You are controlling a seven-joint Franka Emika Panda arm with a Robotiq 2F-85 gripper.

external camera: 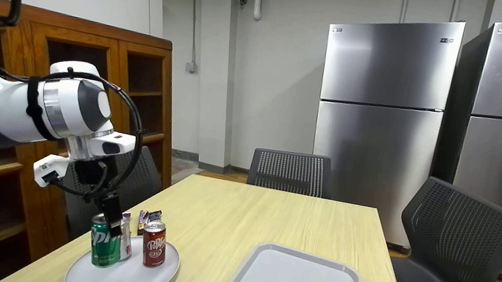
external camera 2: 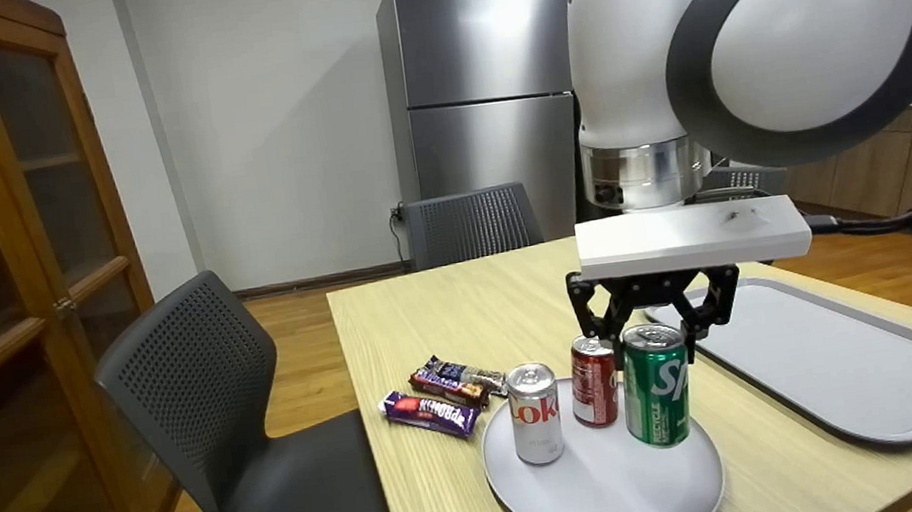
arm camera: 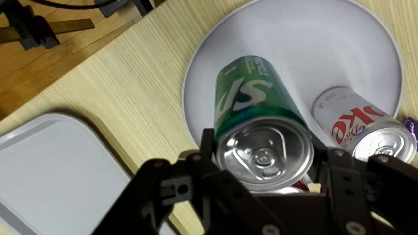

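- Wrist view: the black metal two-finger gripper (arm camera: 261,138), entering from the bottom edge, has its fingers spread to the width of the green aluminium Sprite can (arm camera: 254,88) at centre and grips it by both sides near the top.
- The green can is upright over the round pale-grey plate (external camera 2: 605,505), low and right of centre in an exterior view; whether its base touches the plate, I cannot tell.
- On that plate stand the white aluminium Diet Coke can (external camera 2: 537,436), left of the green can in that frame, and the dark-red aluminium Dr Pepper can (external camera 2: 594,386), behind and between them.
- The green can's silver lid (arm camera: 266,156) looks sealed.
- The purple foil-wrapped bar (external camera 2: 429,414) and two darker wrapped bars (external camera 2: 450,388) lie left of the plate on the pale wood-grain table (external camera 2: 441,498).
- The rectangular grey plastic tray (arm camera: 55,182), raised-rimmed, fills the lower left of the wrist view, apart from the plate.
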